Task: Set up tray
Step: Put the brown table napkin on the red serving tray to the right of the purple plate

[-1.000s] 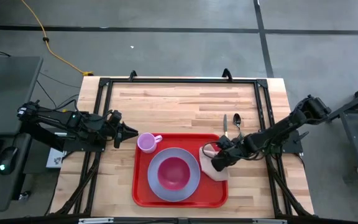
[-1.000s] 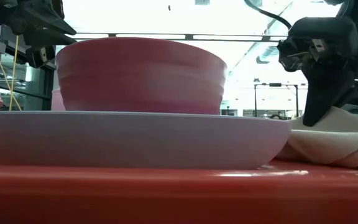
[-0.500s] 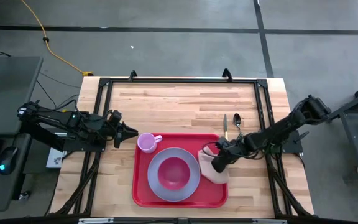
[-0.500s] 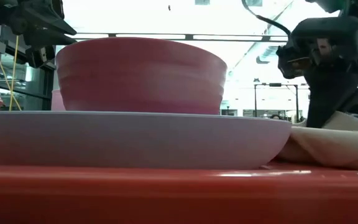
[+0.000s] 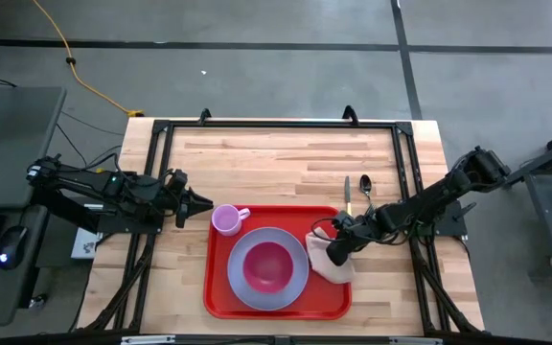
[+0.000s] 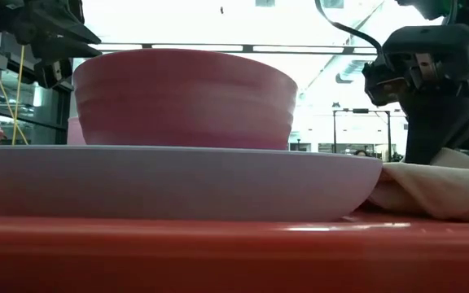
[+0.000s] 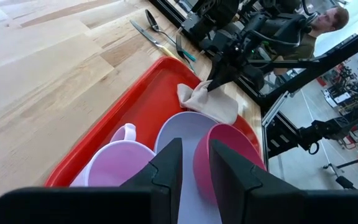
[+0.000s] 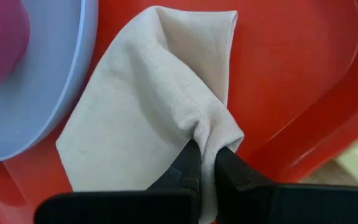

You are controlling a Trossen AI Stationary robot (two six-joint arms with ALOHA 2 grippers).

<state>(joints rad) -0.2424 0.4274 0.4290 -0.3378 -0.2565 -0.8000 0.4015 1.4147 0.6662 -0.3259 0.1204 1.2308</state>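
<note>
A robotics lab or workshop: butcher-block table (image 5: 286, 153) on a black frame over bare concrete floor (image 5: 257, 67), with a desk (image 5: 12, 144) at 9 o'clock

Light: bright, even overhead; faint shadows.
Glare: low view's background blown white at twelve o'clock.
Blur: tray (image 6: 218, 252) rim soft up close.

You have one red tray (image 5: 220, 302), one plate (image 5: 239, 278), one bowl (image 5: 267, 267), one mug (image 5: 226, 219), one napkin (image 5: 334, 267), one knife (image 5: 347, 192), one spoon (image 5: 366, 186) and two grippers.
</note>
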